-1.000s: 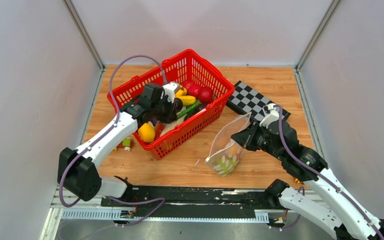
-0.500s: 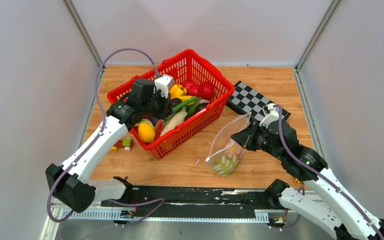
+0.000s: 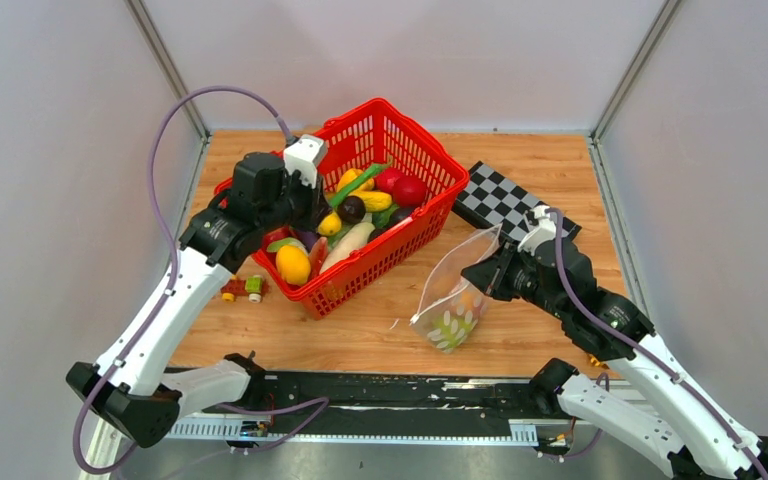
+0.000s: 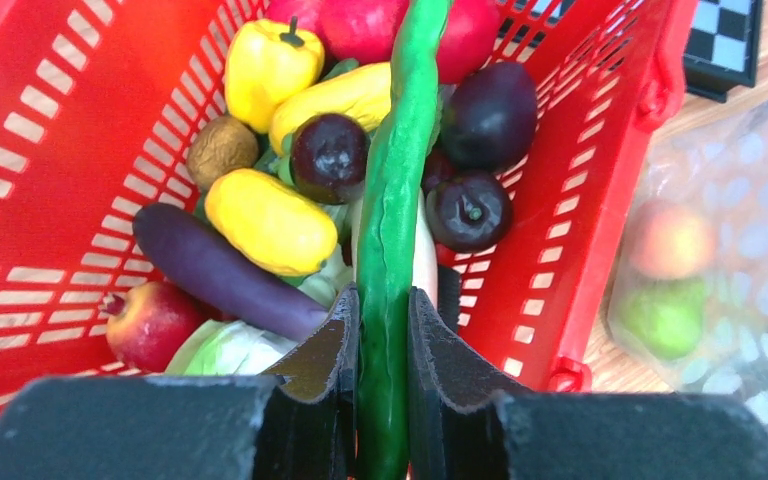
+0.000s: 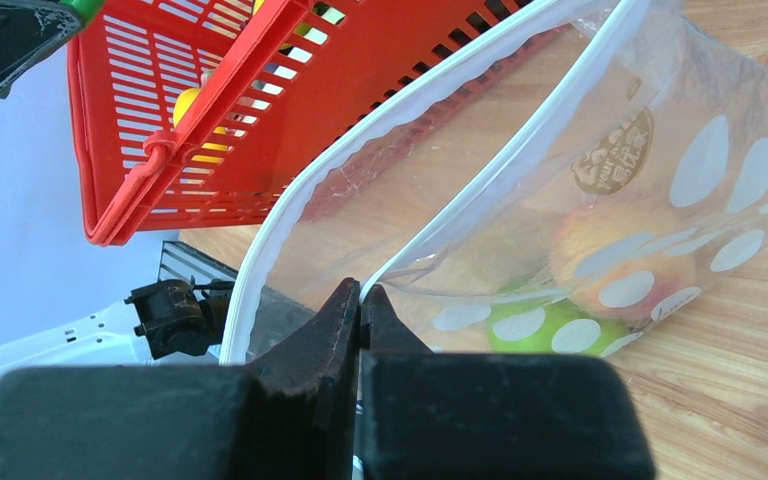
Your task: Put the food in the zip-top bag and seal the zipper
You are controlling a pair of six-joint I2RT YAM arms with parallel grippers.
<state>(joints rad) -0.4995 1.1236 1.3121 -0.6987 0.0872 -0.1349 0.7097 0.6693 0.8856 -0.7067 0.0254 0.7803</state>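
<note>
Left gripper [image 4: 384,345] pinches a bumpy, glossy green cucumber [image 4: 393,190], long axis straight up frame centre, over the red lattice basket [image 4: 50,110]. Right gripper [image 5: 360,300], pressed together, nips the mouth rim of the dotted clear zip-top bag [image 5: 600,120], centre-right in the overhead view; contents possibly two fruits.

The top camera sits high above and behind both arms, facing forward and down. It is far enough off to take in the whole table [image 3: 380,335], the red basket [image 3: 400,245], the checkerboard [image 3: 500,200] and the bag [image 3: 452,295]. The left wrist camera looks along the left gripper [image 4: 383,297] steeply down into the basket from very close, with the bag at its right edge and a corner of the checkerboard at top right. The right wrist camera sits well above the table, looking along the right gripper [image 5: 360,290] into the bag's mouth, with the basket behind. All three views share the basket and the bag.
</note>
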